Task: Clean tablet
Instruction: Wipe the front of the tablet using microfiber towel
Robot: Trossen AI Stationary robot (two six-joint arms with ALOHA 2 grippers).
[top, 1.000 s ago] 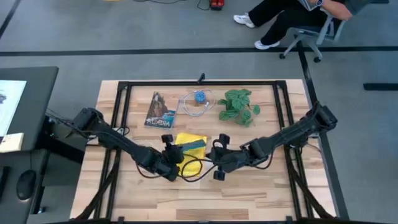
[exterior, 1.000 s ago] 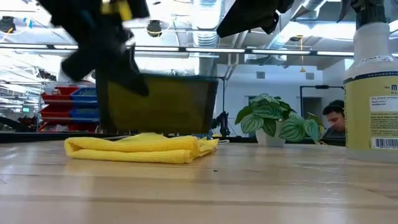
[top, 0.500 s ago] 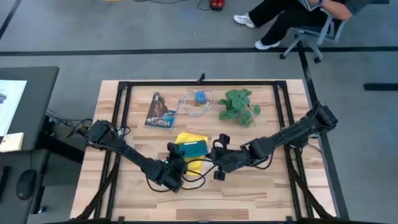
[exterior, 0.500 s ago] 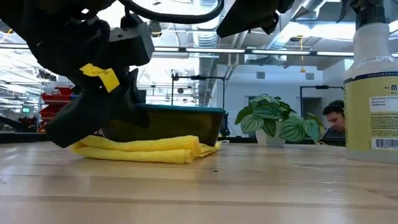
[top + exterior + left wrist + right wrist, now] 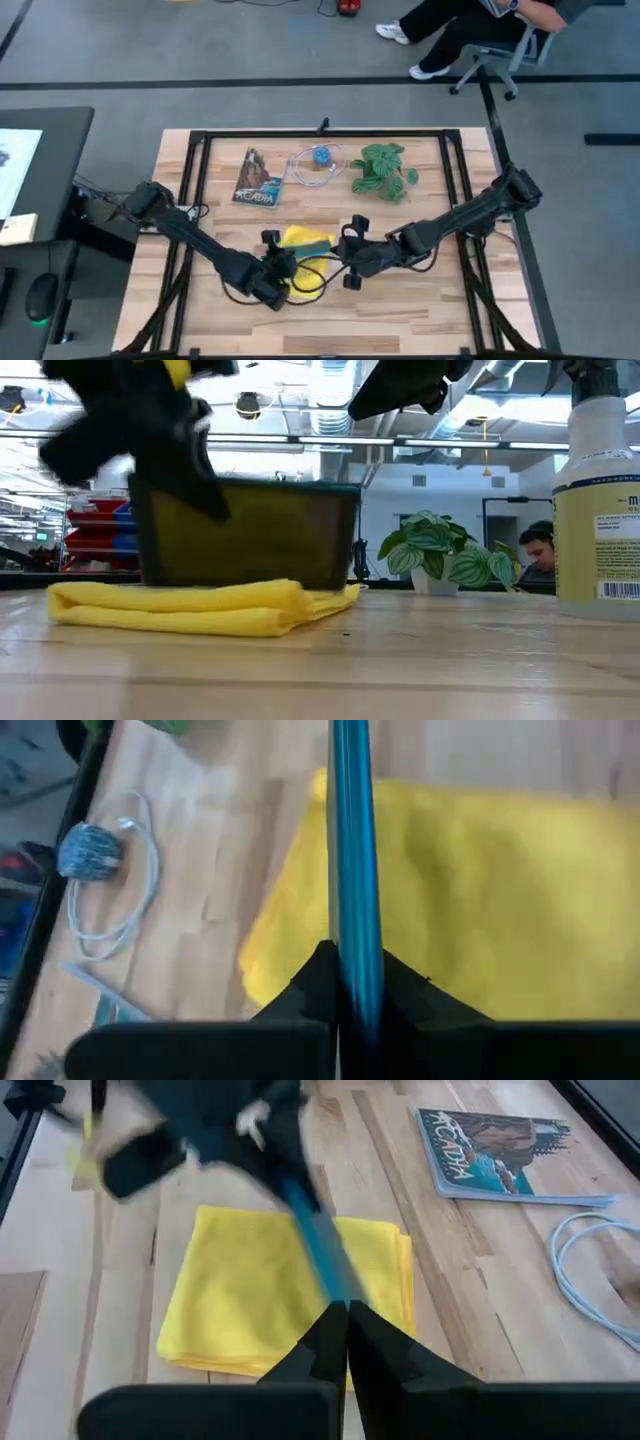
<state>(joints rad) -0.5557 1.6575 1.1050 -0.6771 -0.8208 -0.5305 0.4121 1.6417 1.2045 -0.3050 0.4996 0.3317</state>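
Note:
The tablet [image 5: 250,535], a dark slab with a teal rim, stands on its long edge over the folded yellow cloth [image 5: 190,608]. Its lower edge seems to rest on the cloth. In the high view the tablet [image 5: 315,243] shows only as a thin teal line across the cloth [image 5: 300,240]. My left gripper [image 5: 277,266] is shut on its left end. My right gripper [image 5: 345,250] is shut on nothing, just off the tablet's right end. In the low view the left gripper [image 5: 130,420] is at the tablet's upper left corner. My left gripper pinches the tablet's left end [image 5: 355,985] between its two fingers, one on each face. The fingers lie along the slab, coming from the table's left. The tablet stands on edge over the cloth. My right gripper holds nothing between its two shut fingers. It comes from the table's right, slanting down. The slab runs away from the fingers toward the left gripper [image 5: 200,1130].
A printed booklet [image 5: 258,178], a coiled white cable with a blue piece [image 5: 317,163] and a potted plant [image 5: 385,170] lie along the far side. A spray bottle [image 5: 600,490] stands near the camera at the low view's right. A person [image 5: 470,30] sits beyond the table.
Half a second ago the tablet was tipped nearly flat onto the cloth, with my left gripper lowered. Now the left gripper has risen and the tablet stands on edge again. The cloth has slid a little toward the table's near edge.

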